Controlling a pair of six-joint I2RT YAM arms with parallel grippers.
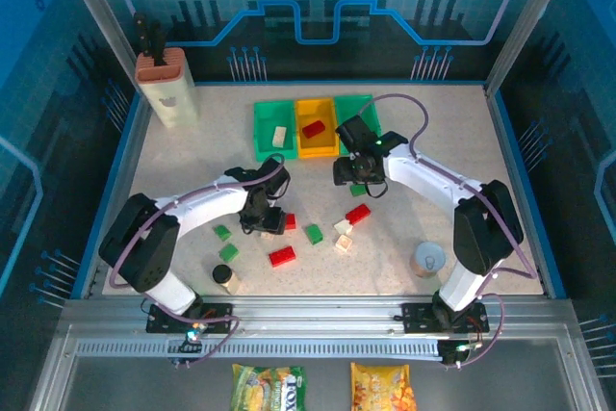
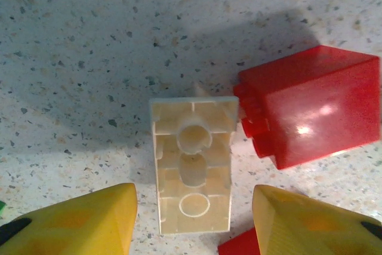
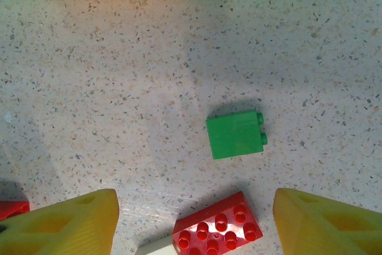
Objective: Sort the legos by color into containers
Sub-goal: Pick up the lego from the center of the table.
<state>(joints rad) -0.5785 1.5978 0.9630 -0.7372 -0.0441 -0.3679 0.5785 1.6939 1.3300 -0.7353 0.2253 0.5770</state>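
Straddling the cream brick (image 2: 194, 165), lying hollow-side up on the bench (image 2: 89, 58) near of the bins, with left fingers (image 2: 77, 222) parted, gripping nothing. Centring before closing, avoiding the red brick (image 2: 310, 108) just right. Hanging right fingers (image 3: 65, 225) wide, empty, over a green brick (image 3: 236, 135).

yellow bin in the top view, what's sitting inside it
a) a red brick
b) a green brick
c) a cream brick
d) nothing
a: a red brick lies inside the yellow bin, while the cream brick is in the green bin to its left.
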